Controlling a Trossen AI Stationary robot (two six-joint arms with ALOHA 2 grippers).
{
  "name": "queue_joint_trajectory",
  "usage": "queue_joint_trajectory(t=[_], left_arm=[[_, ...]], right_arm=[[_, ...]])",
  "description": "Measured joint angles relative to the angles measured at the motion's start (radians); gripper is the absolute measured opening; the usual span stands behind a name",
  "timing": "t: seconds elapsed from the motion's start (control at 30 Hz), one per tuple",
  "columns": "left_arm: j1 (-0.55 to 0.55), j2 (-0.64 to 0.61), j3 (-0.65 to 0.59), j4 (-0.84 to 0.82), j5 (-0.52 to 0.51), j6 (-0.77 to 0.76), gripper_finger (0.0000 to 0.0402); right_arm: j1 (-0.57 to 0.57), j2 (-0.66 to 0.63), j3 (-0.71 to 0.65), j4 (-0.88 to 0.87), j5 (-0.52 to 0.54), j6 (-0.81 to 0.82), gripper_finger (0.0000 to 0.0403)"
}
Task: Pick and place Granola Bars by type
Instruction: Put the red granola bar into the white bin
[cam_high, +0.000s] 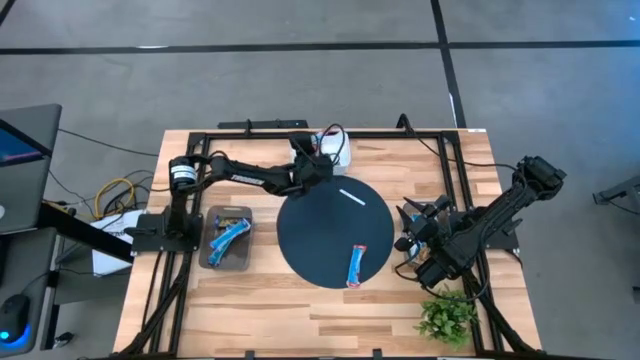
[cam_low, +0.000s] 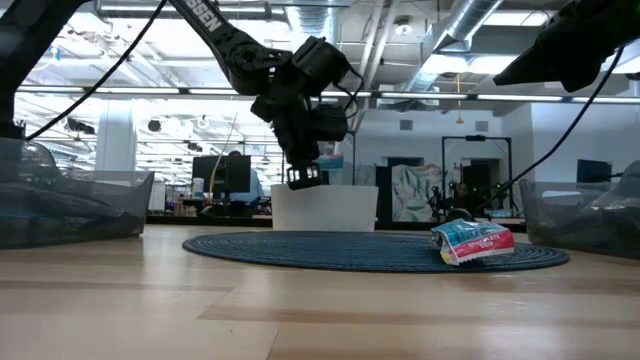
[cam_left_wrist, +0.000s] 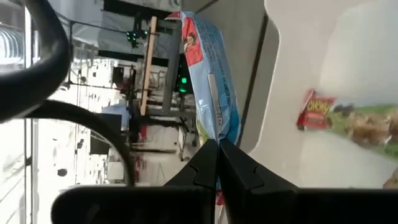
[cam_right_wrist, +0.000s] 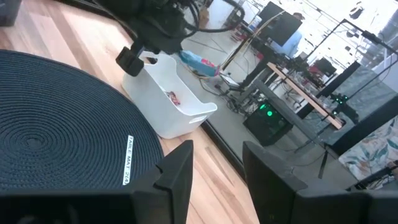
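My left gripper reaches to the white bin at the table's far edge and is shut on a shiny blue granola bar, also seen from the right wrist as the blue bar. A bar with a red end lies on the bin's floor. Another blue bar lies flat on the round dark mat, near its right rim. Several blue bars lie in the grey bin at the left. My right gripper waits open at the table's right side, holding nothing. My left gripper pinches one end of the blue bar's wrapper between its two shut fingertips. The bar sticks out beyond the fingers, along their line, lifted clear beside the white bin's rim. The hand is rolled onto its side and points nearly level.
A thin white strip lies on the mat's far part. A small green plant stands at the near right corner. Clear bins flank the table in the low view. Bare wood lies along the near edge.
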Motion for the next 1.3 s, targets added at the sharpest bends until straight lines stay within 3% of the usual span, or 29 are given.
queue_joint_trajectory(t=[0.43,0.9,1.3], left_arm=[[-0.021,0.0,0.0,-0.096,0.004,-0.057,0.0004],[-0.023,0.0,0.0,-0.094,-0.041,-0.057,0.0147],[-0.056,0.0,0.0,-0.094,-0.084,-0.033,0.0165]], right_arm=[[0.0,0.0,0.0,0.011,0.0,0.0,0.0134],[0.0,0.0,0.0,0.016,0.0,0.0,0.0133],[0.0,0.0,0.0,0.067,-0.006,-0.024,0.0133]])
